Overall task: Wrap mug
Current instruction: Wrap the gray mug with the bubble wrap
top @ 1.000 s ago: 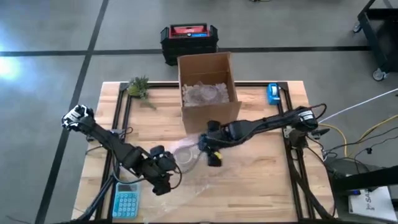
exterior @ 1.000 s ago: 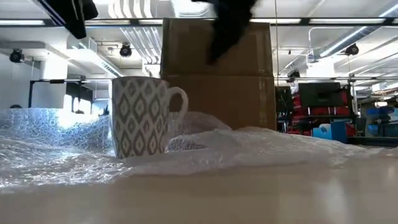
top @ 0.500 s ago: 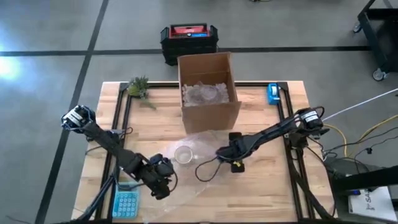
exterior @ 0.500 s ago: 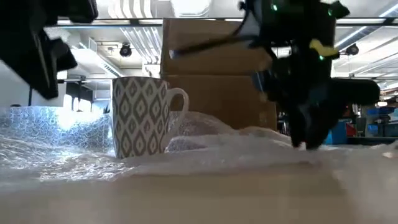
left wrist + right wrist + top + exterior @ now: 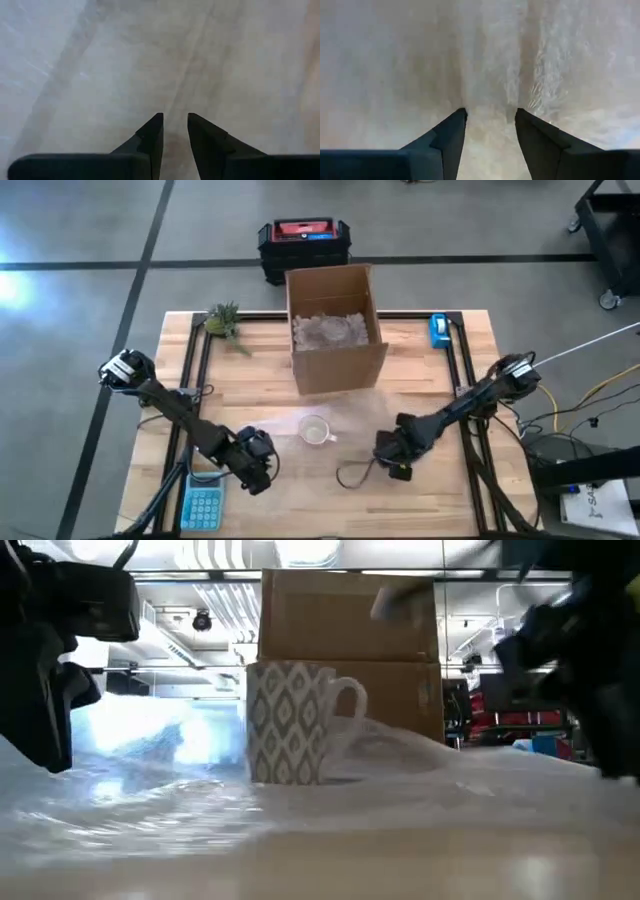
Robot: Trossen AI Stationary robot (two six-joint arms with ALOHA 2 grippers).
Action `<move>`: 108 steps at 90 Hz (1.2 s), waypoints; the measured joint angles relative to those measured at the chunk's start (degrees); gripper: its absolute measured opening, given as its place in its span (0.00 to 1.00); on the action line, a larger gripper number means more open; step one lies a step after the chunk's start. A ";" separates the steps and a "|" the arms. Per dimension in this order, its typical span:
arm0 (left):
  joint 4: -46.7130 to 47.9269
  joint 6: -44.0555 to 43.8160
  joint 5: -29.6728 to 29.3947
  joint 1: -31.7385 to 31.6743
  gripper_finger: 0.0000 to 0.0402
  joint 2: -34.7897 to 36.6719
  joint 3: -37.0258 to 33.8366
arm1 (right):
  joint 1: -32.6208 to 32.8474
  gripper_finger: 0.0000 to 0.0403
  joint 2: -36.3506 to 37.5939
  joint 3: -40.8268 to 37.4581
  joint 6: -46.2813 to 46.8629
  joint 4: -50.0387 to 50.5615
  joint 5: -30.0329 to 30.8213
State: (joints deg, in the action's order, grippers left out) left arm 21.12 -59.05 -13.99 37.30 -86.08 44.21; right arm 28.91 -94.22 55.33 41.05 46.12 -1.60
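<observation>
While the mug is standing upright on flimsy, slippery wrap — ceramic, breakable — both grippers, left gripper narrowly parted, right gripper wider, are flanking it; grab sheet edges.

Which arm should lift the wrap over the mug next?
Probably the left. The left claw sits at the bubble wrap's edge beside the mug; the right claw is farther off. Both claws look open over the wrap.

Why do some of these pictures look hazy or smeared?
Low view: the right arm is smeared by motion, and ceiling lights glare off the bubble wrap. Both wrist views: wrap fills the frame as a milky haze. High view: the mug is sharp.
</observation>
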 joint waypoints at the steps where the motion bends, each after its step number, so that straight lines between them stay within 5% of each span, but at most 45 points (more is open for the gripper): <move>1: -0.02 0.05 0.01 0.00 0.19 0.00 0.02 | 0.29 0.38 0.20 0.05 0.06 -0.01 -0.30; 15: -0.21 0.44 0.01 0.00 0.19 0.07 0.04 | 3.28 0.36 3.16 1.22 -2.09 -0.05 -8.10; 26: -0.17 0.44 1.15 -0.22 0.19 1.26 0.04 | 3.46 0.33 7.49 2.06 -3.34 0.23 -7.52; 48: -0.61 0.48 -1.56 -0.37 0.19 9.66 0.04 | 2.22 0.28 17.16 1.18 -4.66 2.24 11.65; 60: -1.41 1.19 -7.85 -0.37 0.19 13.35 0.13 | -0.96 0.28 20.43 -1.02 1.26 7.41 14.20; 82: -3.15 3.12 -16.00 -0.52 0.19 12.24 0.13 | -4.86 0.42 26.57 -14.52 15.71 5.40 7.35; 108: -6.92 5.42 -16.12 -1.61 0.19 5.22 0.13 | -4.94 0.57 29.61 -30.55 24.36 -16.14 6.08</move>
State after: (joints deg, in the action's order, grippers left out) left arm 14.20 -53.63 -30.11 35.69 -80.86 44.34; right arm 23.97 -64.61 24.78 65.40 29.98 4.47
